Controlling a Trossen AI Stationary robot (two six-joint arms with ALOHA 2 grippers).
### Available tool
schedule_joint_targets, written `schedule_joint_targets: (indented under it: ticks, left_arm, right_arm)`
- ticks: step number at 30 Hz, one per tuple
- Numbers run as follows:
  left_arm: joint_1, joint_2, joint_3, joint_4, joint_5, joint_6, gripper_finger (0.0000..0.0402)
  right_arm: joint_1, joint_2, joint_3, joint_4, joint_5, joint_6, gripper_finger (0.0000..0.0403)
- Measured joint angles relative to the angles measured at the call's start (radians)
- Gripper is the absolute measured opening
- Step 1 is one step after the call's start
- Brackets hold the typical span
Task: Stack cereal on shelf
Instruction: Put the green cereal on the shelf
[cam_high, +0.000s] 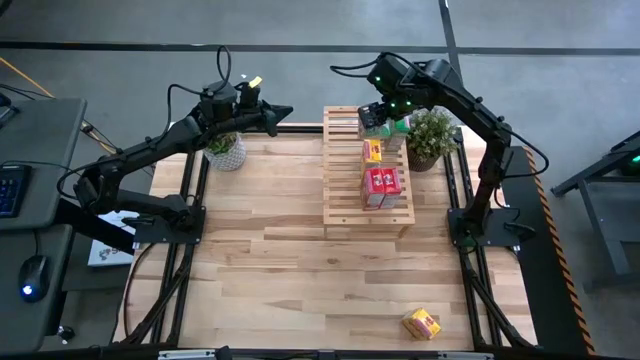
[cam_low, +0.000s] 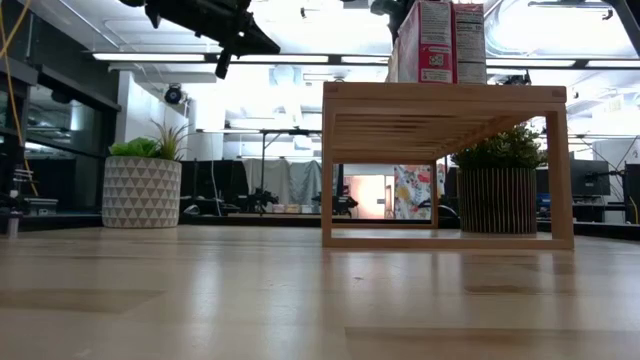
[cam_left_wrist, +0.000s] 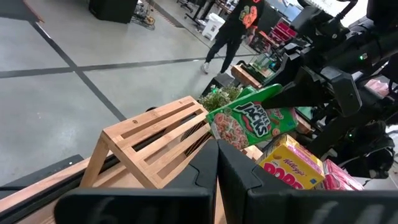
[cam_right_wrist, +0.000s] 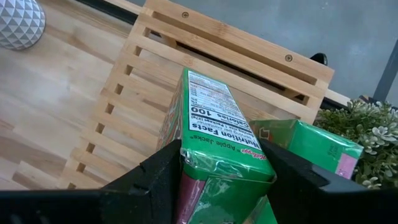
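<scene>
I see the right arm reaching in over the far end of the shelf (cam_high: 367, 166), its right gripper (cam_right_wrist: 219, 167) clamped on a green cereal box (cam_right_wrist: 216, 127) held above the slats. A second green box (cam_right_wrist: 311, 144) sits just beside it on the rack. One yellow box (cam_high: 372, 151) and the red boxes (cam_high: 382, 186) stand on the shelf top; another yellow box (cam_high: 421, 323) lies on the table (cam_high: 280, 260) near the front edge, well apart. The left arm is raised near the white potted plant (cam_high: 227, 151), its left gripper (cam_left_wrist: 217, 163) pointing toward the shelf with the fingers closed together, holding nothing.
</scene>
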Motion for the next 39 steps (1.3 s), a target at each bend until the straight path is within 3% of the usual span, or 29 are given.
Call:
schedule_joint_targets:
  ticks: [39]
  left_arm:
    - [0.0, 0.0, 0.0, 0.001, 0.0, 0.002, 0.0]
  right_arm:
    - [0.0, 0.063, 0.0, 0.0, -0.017, 0.053, 0.0193]
